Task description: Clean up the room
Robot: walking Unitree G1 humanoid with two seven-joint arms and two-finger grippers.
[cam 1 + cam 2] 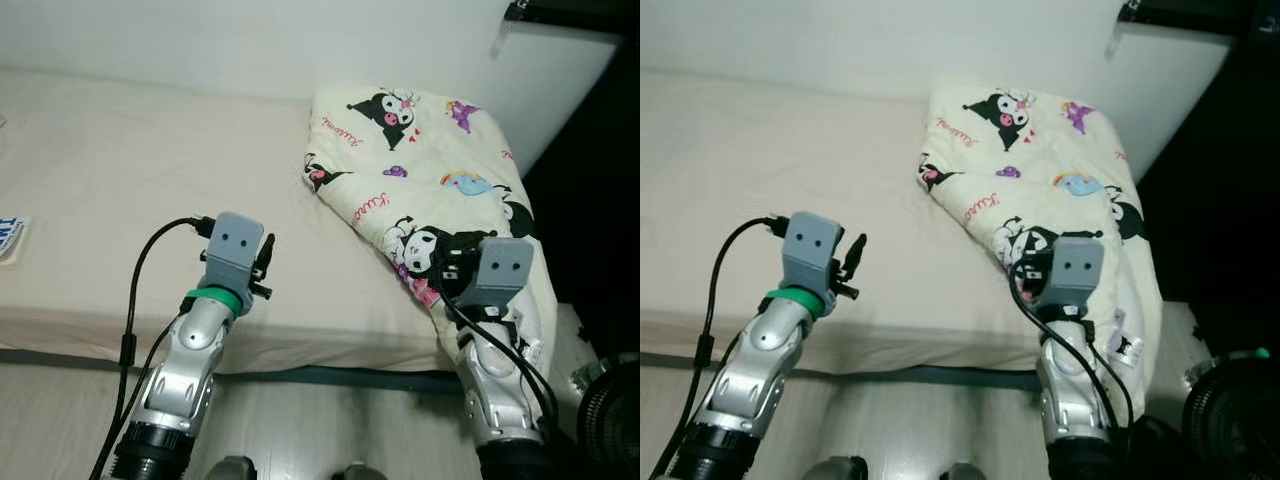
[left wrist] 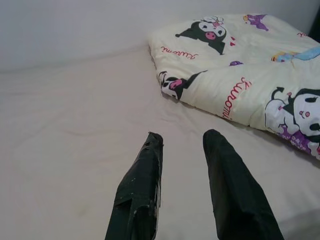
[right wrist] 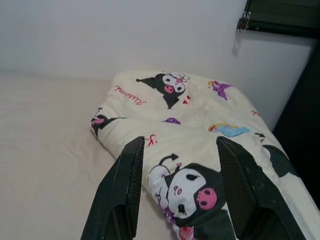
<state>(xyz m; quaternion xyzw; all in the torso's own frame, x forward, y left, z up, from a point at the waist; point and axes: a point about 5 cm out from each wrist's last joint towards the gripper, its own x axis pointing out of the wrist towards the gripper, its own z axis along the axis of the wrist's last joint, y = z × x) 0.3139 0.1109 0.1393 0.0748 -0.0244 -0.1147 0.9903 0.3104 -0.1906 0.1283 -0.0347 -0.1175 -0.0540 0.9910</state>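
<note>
A soft, puffy quilt (image 1: 430,170) lies folded on the right part of the bed (image 1: 120,180), pale cream cloth printed with black-and-pink cartoon figures, purple shapes and red script; its near end droops over the bed's front edge toward the floor, and its rounded folded edge faces the open mattress. The bed is covered by a smooth beige sheet with a few faint creases, and a plain white wall (image 1: 250,45) rises behind it. The left gripper (image 2: 182,145) hovers high over the bare sheet to the left of the quilt, its silver arm bent upward from the floor side with a green ring at the wrist; its jaws stand apart with nothing between them, two matte black tapering fingers (image 2: 142,185) pointing toward the quilt's folded edge but clear of it. The right gripper (image 3: 177,147) is raised over the quilt's near end, jaws spread wide and released, the cartoon print showing between them; whether the fingertips touch the cloth is hard to tell. A black cable (image 1: 140,275) loops from the left wrist down the arm. At the far left of the bed lies a flat white item with blue print (image 1: 12,238), cut off by the frame. A dark round object (image 1: 1230,405), perhaps a fan, stands on the floor right of the right arm, and a dark opening lies beyond the quilt.
</note>
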